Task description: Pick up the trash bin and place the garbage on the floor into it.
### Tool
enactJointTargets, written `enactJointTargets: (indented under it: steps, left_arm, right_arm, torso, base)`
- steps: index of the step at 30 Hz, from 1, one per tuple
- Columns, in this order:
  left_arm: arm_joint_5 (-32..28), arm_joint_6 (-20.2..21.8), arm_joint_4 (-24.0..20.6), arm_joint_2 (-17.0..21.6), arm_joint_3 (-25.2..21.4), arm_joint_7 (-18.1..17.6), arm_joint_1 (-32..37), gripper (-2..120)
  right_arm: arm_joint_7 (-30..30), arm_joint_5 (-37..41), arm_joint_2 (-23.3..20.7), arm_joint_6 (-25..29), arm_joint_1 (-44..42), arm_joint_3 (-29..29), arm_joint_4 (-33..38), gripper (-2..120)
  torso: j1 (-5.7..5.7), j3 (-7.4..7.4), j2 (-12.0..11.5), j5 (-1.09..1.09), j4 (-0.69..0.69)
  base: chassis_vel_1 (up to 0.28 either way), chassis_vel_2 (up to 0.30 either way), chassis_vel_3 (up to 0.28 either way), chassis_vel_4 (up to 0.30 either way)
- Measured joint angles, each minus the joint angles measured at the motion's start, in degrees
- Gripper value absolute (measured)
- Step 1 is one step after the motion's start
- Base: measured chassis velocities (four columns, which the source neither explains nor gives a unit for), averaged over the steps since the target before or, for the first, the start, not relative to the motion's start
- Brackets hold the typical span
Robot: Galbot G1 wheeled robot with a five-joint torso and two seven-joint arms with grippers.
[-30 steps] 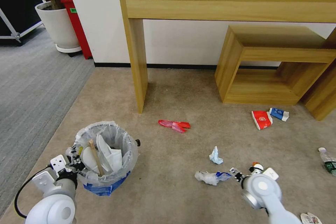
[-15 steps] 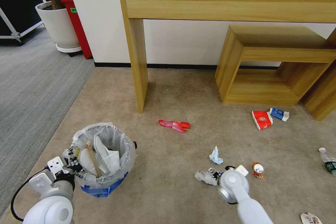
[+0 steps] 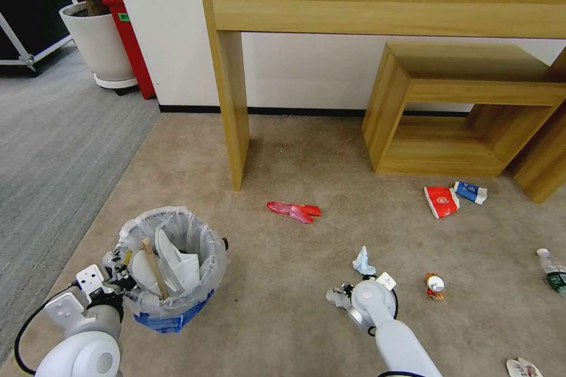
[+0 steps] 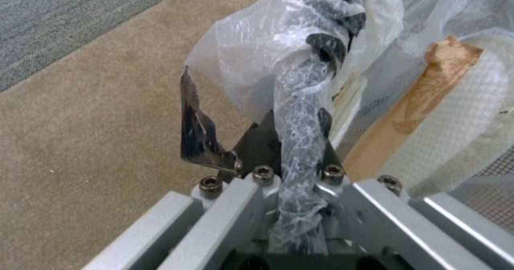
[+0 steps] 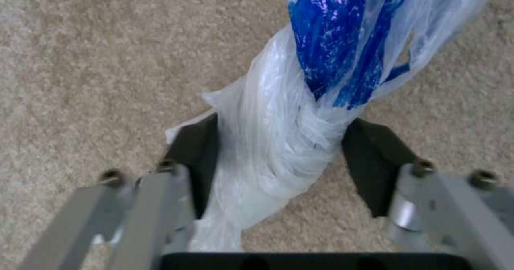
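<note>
Straddling twisted white-and-blue plastic bag (image 5: 300,113) with right pincer (image 5: 289,157), fingers spread; left pincer (image 4: 300,141) clamping trash bin (image 3: 171,265) liner; open carpet (image 3: 283,318) between.

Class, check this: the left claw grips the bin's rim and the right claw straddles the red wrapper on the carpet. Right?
Not quite. The right claw straddles a white-and-blue plastic bag, as the right wrist view shows. The left claw does grip the bin rim.

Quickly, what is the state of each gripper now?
Left gripper: shut on the trash bin rim and its liner.
Right gripper: open, fingers either side of a twisted white and blue plastic bag on the floor.
</note>
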Motion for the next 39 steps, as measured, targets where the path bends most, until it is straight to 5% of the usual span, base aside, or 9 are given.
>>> enactJointTargets:
  steps: [12,21,26,27,31,39]
  left_arm:
    - [-0.1,0.0,0.7,0.2,0.3,0.0,-0.6,0]
    - [-0.3,-0.1,0.9,0.5,0.3,0.0,-0.9,0]
    - [-0.3,-0.1,0.5,0.2,1.0,-0.1,-0.9,0]
    - [-0.3,-0.1,0.5,0.2,1.0,-0.1,-0.9,0]
    - [-0.2,0.1,-0.6,0.2,1.2,-0.1,-0.6,0]
    - [-0.4,1.0,-1.9,-0.2,2.1,-0.9,-0.9,0]
  right_arm:
    - [-4.4,-3.8,-1.7,2.3,-2.7,1.6,3.4,7]
    - [-25.7,-10.7,-10.1,15.6,-11.6,4.7,25.7,0]
    - [-39.0,-13.3,-17.2,25.3,-11.3,1.5,35.3,0]
    - [-39.0,-13.3,-17.2,25.3,-11.3,1.5,35.3,0]
    - [-57.2,-14.2,-24.7,34.0,-3.7,-5.1,39.4,0]
    - [-71.8,-16.3,-32.1,36.1,9.1,-16.8,39.9,0]
  torso:
    - [0.0,0.0,0.0,0.01,0.0]
    - [-0.01,-0.01,0.0,0.0,-0.01]
    - [-0.01,0.0,0.0,0.01,-0.01]
    - [-0.01,0.0,0.0,0.01,-0.01]
    - [-0.01,0.0,0.0,0.02,0.0]
    - [-0.01,0.0,0.0,0.01,0.0]
  base:
    - [0.0,0.0,0.0,0.0]
    - [0.0,0.0,0.0,0.0]
    - [0.0,0.0,0.0,0.0]
    - [0.0,0.0,0.0,0.0]
    - [0.0,0.0,0.0,0.0]
    - [0.0,0.0,0.0,0.0]
